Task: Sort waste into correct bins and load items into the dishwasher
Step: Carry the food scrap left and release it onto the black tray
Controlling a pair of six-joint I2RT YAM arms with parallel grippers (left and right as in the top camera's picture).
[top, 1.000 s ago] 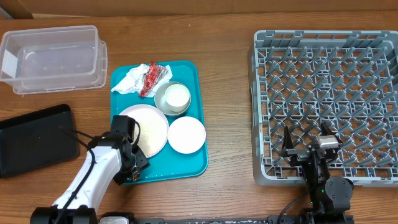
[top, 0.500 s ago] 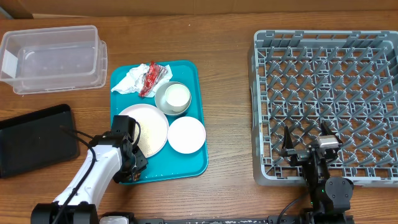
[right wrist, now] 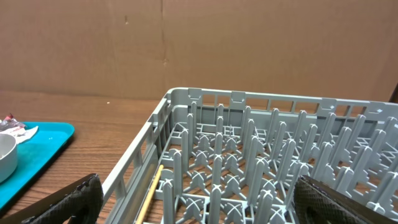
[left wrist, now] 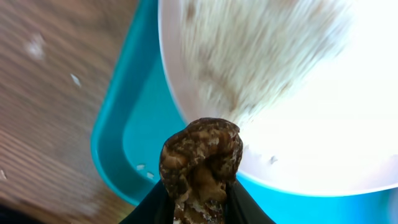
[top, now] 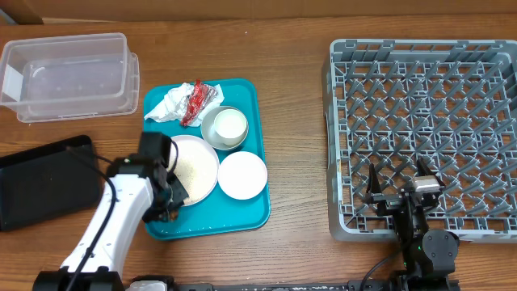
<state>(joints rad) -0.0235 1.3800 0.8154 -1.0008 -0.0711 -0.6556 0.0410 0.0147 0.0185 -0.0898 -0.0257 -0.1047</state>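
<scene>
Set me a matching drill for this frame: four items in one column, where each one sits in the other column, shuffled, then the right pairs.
Items
1. brown food lump
2. small white cup
3. red wrapper
4. clear tub

Places
A. on the wooden table, off the teal tray
B. on the teal tray, next to the napkin
C. pinched in the left pincer
D. inside the grey bowl

Pairs: 1-C, 2-D, 3-B, 4-A
</scene>
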